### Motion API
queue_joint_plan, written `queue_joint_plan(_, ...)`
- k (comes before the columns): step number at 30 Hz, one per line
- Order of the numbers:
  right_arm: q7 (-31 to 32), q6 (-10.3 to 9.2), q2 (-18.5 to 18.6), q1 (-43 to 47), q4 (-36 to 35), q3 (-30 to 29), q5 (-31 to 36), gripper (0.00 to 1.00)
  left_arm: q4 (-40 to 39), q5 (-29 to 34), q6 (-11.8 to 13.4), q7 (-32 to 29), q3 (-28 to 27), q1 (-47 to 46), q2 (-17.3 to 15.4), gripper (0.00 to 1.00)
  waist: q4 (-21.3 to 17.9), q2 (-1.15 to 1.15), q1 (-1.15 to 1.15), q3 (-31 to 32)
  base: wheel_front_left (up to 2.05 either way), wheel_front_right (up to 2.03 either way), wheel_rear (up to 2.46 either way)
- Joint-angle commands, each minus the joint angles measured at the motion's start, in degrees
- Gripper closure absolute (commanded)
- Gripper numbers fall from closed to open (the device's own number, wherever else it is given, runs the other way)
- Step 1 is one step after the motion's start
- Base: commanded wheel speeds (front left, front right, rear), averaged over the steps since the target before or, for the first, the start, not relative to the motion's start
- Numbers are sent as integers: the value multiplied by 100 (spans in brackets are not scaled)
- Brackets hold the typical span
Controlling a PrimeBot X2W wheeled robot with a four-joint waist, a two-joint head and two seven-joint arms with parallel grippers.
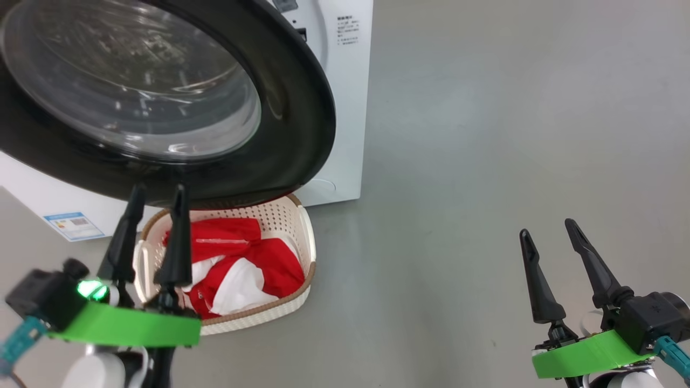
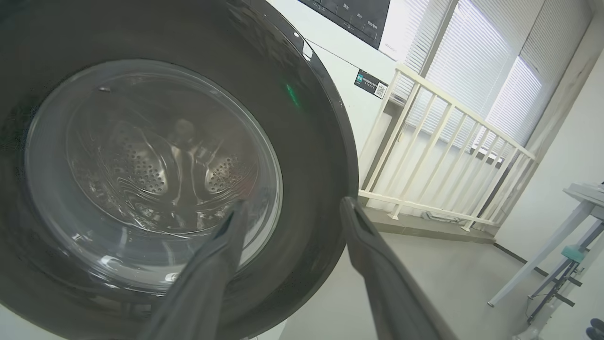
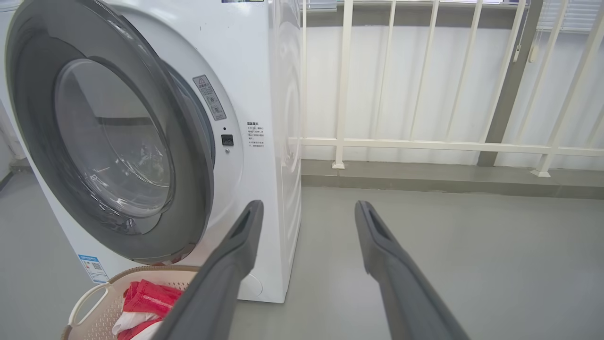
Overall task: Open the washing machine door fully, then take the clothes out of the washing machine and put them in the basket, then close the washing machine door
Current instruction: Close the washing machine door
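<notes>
Head view has the washing machine door (image 1: 294, 108) across the top left, from about 9 to 12 o'clock. Its wide black rim surrounds a bulging glass window (image 1: 135, 81). The door stands ajar, swung a little way off the white washing machine (image 1: 347, 108). In the right wrist view a gap shows between the door's 3 o'clock edge and the machine's front.

The basket (image 1: 308, 237) sits on the grey floor (image 1: 485, 134) right in front of the machine, at about 7 o'clock in the head view. Its far end is tucked under the door's lower rim. The clothes (image 1: 272, 267), red with white panels, lie bunched inside it. A blue sticker (image 1: 74, 225) marks the machine's front at 9 o'clock from the basket.

The left gripper (image 1: 158, 189) rises from 7 o'clock, fingers spread and holding nothing. Its tips point towards 12 o'clock, overlapping the door's bottom rim in view and in front of the basket's near left side. In the left wrist view one finger (image 2: 222, 255) crosses the glass, with the steel drum (image 2: 141, 165) visible behind it. Whether any fingertip touches the door I cannot tell.

The right gripper (image 1: 547, 227) is at 4 o'clock, well apart from the basket and machine, over bare floor. Its fingers are spread wide and grip nothing. A cream railing (image 3: 424, 141) stands beyond the machine.
</notes>
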State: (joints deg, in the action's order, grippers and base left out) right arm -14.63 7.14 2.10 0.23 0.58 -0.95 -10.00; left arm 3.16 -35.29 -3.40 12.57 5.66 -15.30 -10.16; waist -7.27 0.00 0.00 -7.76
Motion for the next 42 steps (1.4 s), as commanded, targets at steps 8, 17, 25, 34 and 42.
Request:
queue_joint_plan(8,-37,35,77,31,-113,65,139,0,-426,945,275,214,-94,546,-276,0,125,0,0,270,0,0,0)
queue_joint_plan(17,-37,35,77,218,-109,10,164,0,-786,1644,405,240,-285,1174,-69,0,215,0,0,505,0,0,0)
queue_joint_plan(25,-37,35,77,365,-153,-15,123,0,-847,2024,385,241,-390,1483,121,0,262,0,0,566,0,0,0)
queue_joint_plan(34,-37,35,77,507,-195,-38,124,0,-897,2302,345,242,-523,1814,300,0,236,0,0,634,0,0,0)
queue_joint_plan(42,-37,35,77,629,-293,-17,277,0,-870,2480,251,242,-502,2061,450,0,245,0,0,692,0,0,0)
